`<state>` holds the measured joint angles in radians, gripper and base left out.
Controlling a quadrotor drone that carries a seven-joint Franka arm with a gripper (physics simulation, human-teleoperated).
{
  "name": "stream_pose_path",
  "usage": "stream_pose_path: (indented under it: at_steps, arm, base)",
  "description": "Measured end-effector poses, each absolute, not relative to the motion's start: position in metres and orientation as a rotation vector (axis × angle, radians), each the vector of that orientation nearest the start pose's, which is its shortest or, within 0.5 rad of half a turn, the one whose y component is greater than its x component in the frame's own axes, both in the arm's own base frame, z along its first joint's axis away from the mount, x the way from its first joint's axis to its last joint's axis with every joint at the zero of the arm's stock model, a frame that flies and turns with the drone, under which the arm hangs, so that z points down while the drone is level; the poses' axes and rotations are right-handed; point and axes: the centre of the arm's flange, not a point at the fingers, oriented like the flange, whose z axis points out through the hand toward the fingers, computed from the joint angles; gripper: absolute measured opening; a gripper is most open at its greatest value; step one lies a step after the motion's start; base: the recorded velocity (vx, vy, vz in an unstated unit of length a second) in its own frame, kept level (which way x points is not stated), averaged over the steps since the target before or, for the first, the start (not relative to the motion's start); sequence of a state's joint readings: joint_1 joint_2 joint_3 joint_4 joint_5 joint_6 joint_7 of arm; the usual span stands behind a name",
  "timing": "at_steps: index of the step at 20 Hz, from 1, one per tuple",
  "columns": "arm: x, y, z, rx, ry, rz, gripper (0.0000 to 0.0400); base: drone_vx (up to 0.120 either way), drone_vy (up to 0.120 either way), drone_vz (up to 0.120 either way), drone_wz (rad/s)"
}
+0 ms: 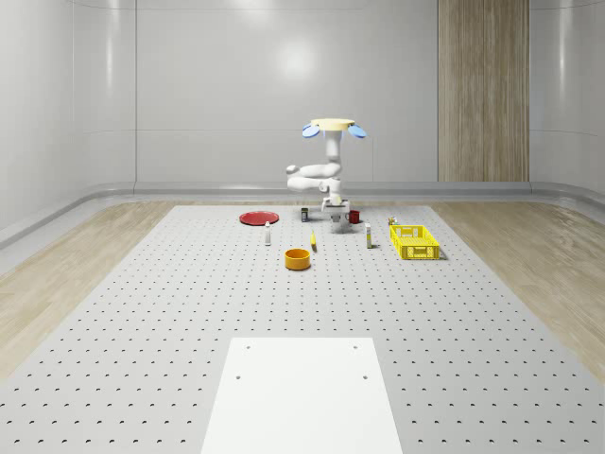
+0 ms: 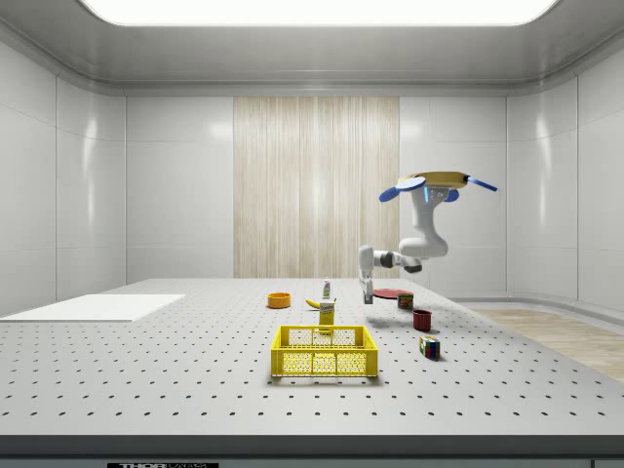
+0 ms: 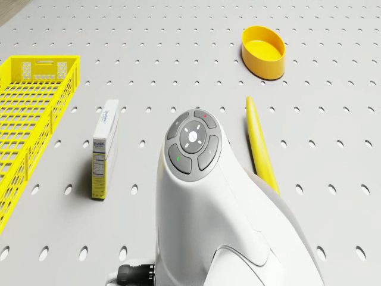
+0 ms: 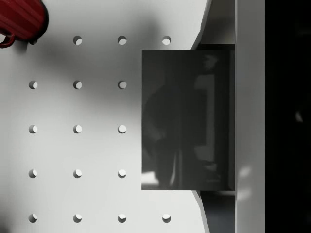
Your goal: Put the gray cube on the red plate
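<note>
The drone (image 1: 334, 128) hovers over the far middle of the table, its white arm bent downward. My gripper (image 1: 337, 216) hangs just above the tabletop beside a red mug (image 1: 354, 217). In the wrist view the gray cube (image 4: 187, 116) sits large and close, pressed against one white finger (image 4: 250, 116), and it casts a shadow on the table below. The gripper is shut on the cube. The red plate (image 1: 257, 218) lies flat toward the whole-scene view's left of the gripper. In the side view the gripper (image 2: 369, 292) hangs in front of the plate (image 2: 390, 292).
A yellow basket (image 1: 414, 241), an orange bowl (image 1: 298, 258), a banana (image 3: 260, 146) and a small upright box (image 3: 104, 149) stand nearer the camera. A colourful cube (image 2: 429, 346) and a dark can (image 2: 405, 300) sit near the mug. A white sheet (image 1: 302, 392) covers the table's front.
</note>
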<state>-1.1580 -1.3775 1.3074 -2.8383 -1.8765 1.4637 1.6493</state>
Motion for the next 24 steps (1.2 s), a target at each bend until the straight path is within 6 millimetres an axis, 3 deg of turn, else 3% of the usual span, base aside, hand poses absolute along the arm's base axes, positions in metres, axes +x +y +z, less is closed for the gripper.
stream_pose_path:
  at_steps: [10, 24]
  arm:
    - [0.3168, 0.0039, 0.5012, 0.001, -0.002, 0.786, 0.0251]
    - [0.3168, 0.004, 0.5007, 0.001, -0.002, 0.786, 0.0251]
  base:
    - [-0.12, -0.12, 0.12, 0.0]
    - [-0.12, -0.12, 0.003, 0.0]
